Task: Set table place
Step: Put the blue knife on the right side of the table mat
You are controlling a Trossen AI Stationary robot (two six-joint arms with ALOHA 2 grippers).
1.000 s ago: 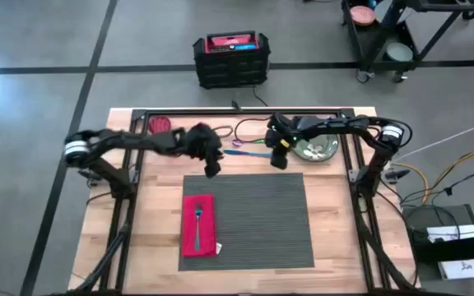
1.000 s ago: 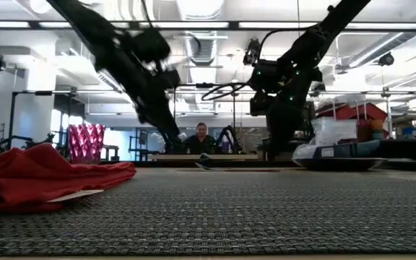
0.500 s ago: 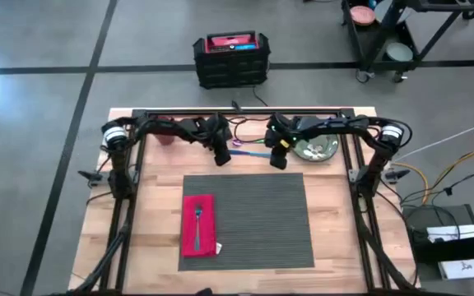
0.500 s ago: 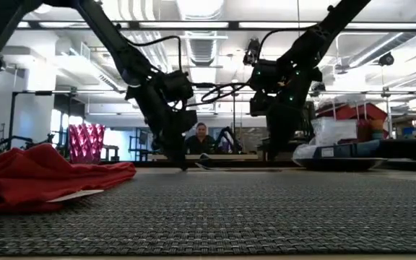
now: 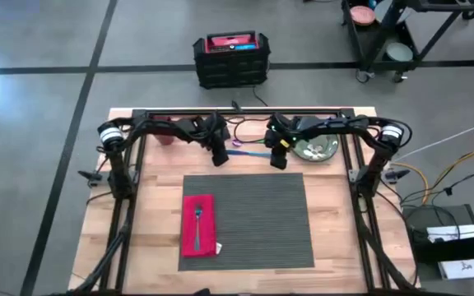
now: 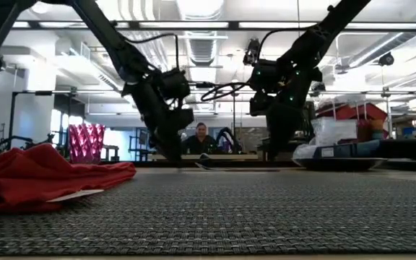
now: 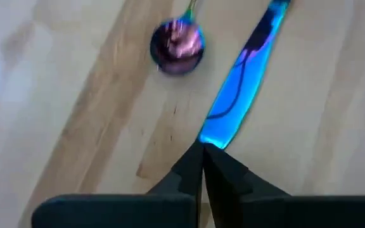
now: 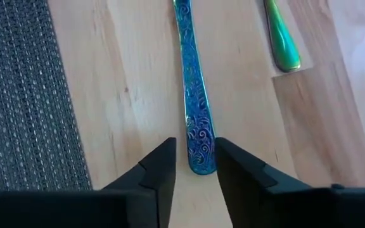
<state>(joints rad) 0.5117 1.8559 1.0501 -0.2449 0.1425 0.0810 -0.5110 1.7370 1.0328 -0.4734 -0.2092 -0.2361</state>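
The dark grey placemat [image 5: 249,219] is laid on the worktop [image 5: 151,214], centred and reaching toward its near edge. A red napkin [image 5: 198,224] is spread on the placemat's left part, and a fork [image 5: 197,219] is laid on the napkin.

Near the worktop's far right corner a green plate [image 5: 317,149] is seen; what it holds cannot be told. A red cup [image 5: 162,127] stands by the far left corner.

The left end effector [image 7: 203,166] is held just beyond the placemat's far edge, its fingers pressed together and empty, the tips at the blade of an iridescent blue knife [image 7: 243,82]. A spoon bowl [image 7: 177,45] lies beside the blade.

The right end effector [image 8: 194,166] is held over the knife's patterned handle [image 8: 193,95], its fingers slightly parted on either side of the handle's end, nothing gripped. A green utensil handle [image 8: 281,39] lies nearby.
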